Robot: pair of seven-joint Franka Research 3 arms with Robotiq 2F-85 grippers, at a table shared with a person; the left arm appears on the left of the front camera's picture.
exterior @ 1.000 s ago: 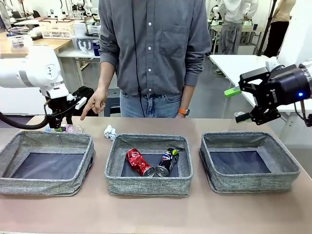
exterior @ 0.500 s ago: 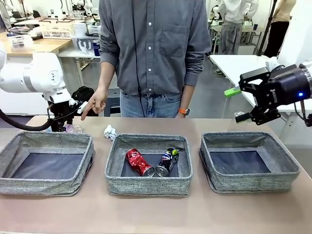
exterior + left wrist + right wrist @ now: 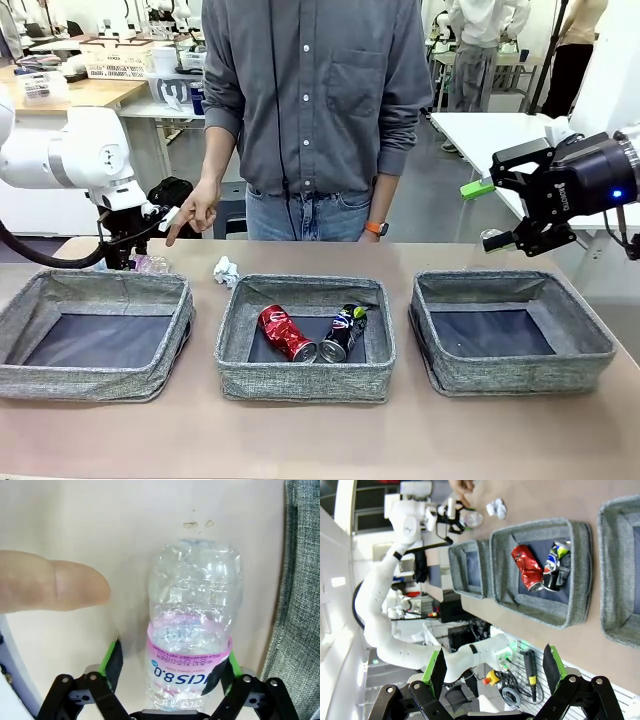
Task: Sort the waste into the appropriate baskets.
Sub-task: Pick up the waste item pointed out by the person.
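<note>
Behind the leftmost grey woven fabric basket (image 3: 90, 383), a clear plastic bottle with a pink label (image 3: 192, 595) lies on the tan table (image 3: 75, 520). The left gripper (image 3: 168, 656) straddles it, jaws spread, touching it on one side. The right gripper (image 3: 487, 213) hangs in the air, spread wide, near the rightmost basket (image 3: 510, 385).

Left hand (image 3: 169, 657) low, fingers apart, right hand (image 3: 487, 212) high, fingers wide

tan table (image 3: 300, 430), person in grey shirt (image 3: 320, 90), orange watch (image 3: 376, 229)
</note>
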